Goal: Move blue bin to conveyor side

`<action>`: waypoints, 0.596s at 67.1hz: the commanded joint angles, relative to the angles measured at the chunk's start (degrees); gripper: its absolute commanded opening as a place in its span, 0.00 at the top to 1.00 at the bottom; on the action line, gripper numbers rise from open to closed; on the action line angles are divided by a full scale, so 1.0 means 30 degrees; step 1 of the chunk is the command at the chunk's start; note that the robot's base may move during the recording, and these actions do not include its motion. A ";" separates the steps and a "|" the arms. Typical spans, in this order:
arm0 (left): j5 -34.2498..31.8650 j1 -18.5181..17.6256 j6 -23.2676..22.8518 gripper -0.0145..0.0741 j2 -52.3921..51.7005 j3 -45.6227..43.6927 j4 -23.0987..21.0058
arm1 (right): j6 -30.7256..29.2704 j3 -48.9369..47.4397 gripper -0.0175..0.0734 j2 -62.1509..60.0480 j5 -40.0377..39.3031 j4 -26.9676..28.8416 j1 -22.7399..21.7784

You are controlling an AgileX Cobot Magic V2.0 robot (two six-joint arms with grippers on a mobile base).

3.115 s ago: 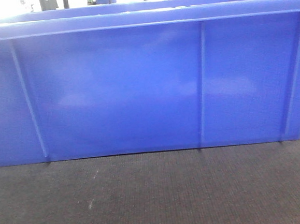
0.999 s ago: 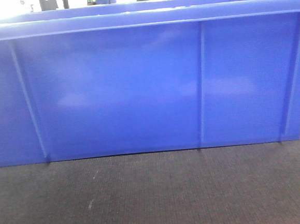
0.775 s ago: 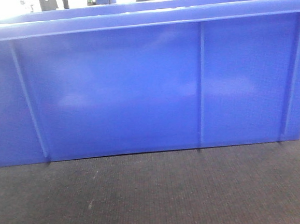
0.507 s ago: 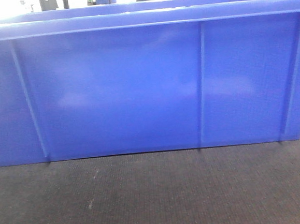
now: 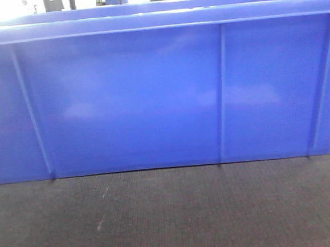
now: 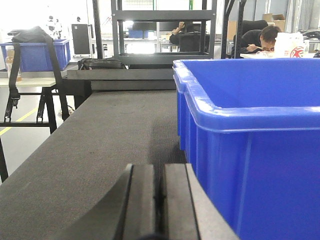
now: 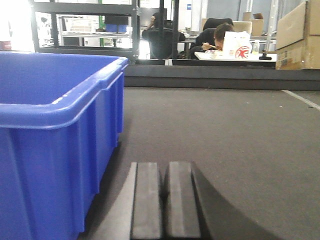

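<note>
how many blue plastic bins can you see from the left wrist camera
2: the large glossy blue plastic bin on the dark belt at right, beside the shut left gripper, and a smaller blue crate far back left. Others may be hidden.

A dark metal shelving rack point(image 6: 165, 30) stands at the far end of the room, bright daylight behind it. At left a black bag point(image 6: 30, 34) rests on a folding stand beside a distant blue crate point(image 6: 35, 54). A seated person point(image 7: 220, 35) bends over a table; cardboard boxes point(image 7: 297, 35) are stacked at right. The floor at left is pale, with a yellow line point(image 6: 12, 125).
</note>
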 commanded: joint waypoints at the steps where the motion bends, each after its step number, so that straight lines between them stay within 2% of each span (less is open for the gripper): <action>1: -0.0307 0.0035 0.0056 0.84 -0.0081 -0.0047 -0.0084 | -0.0198 0.0011 0.88 -0.0150 -0.0514 0.0148 -0.0256; 40: -0.0307 0.0035 0.0056 0.84 -0.0081 -0.0047 -0.0084 | -0.0198 0.0011 0.88 -0.0150 -0.0514 0.0148 -0.0256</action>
